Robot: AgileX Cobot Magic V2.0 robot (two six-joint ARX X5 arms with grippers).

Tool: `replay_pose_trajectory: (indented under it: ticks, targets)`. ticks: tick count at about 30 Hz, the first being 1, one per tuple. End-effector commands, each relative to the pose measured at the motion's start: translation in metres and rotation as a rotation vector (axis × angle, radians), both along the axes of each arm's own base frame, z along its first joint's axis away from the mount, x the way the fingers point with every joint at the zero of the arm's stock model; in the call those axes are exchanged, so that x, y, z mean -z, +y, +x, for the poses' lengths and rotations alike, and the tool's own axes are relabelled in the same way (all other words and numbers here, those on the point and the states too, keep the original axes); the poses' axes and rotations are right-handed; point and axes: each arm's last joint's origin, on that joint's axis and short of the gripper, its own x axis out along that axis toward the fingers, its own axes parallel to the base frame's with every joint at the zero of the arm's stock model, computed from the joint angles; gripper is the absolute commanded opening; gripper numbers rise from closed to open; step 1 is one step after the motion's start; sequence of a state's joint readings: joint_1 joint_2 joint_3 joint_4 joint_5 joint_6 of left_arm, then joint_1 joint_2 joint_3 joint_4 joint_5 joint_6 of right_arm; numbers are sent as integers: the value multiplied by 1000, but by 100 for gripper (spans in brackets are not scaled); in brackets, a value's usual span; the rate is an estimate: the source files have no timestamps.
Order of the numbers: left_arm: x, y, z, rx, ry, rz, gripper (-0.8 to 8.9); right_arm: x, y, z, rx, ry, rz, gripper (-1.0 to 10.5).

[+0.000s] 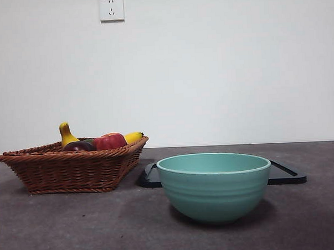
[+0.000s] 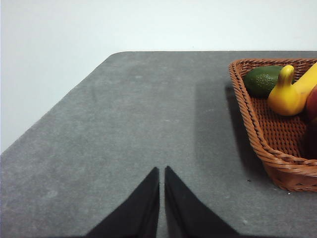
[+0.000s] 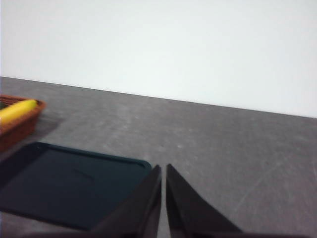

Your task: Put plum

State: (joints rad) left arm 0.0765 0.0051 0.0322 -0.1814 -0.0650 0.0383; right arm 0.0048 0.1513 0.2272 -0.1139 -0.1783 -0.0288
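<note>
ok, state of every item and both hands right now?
plum: in basket, untouched
apple: in basket
banana: in basket
avocado: in basket
bowl: upright, contents hidden
tray: flat, bare where visible
left hand: shut, holding nothing
right hand: shut, holding nothing

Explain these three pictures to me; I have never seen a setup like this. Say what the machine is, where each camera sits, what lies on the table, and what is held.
This is a two-armed table robot. The front view looks level across the table: a wicker basket holds the dark plum, a red apple and yellow fruit; a teal bowl stands before a black tray. The other two cameras ride on the wrists. The left gripper waits beside the basket, shut and holding nothing. The right gripper is moving near the tray, also shut and holding nothing.
</note>
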Motion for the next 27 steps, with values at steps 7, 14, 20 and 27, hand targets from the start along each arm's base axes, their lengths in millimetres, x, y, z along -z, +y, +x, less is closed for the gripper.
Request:
replay_pose_trajectory:
  ticks: [7, 14, 20, 27]
  targets:
    - [7, 1, 1, -7, 24, -3, 15, 35, -2, -1, 68, 6, 20, 5]
    - [7, 0, 1, -7, 24, -4, 15, 60, -2, 2, 76, 60, 66, 5]
    - [7, 0, 1, -7, 24, -4, 15, 68, -2, 1, 79, 140, 65, 5]
    - [7, 1, 1, -7, 24, -3, 15, 67, -2, 1, 85, 134, 65, 5]
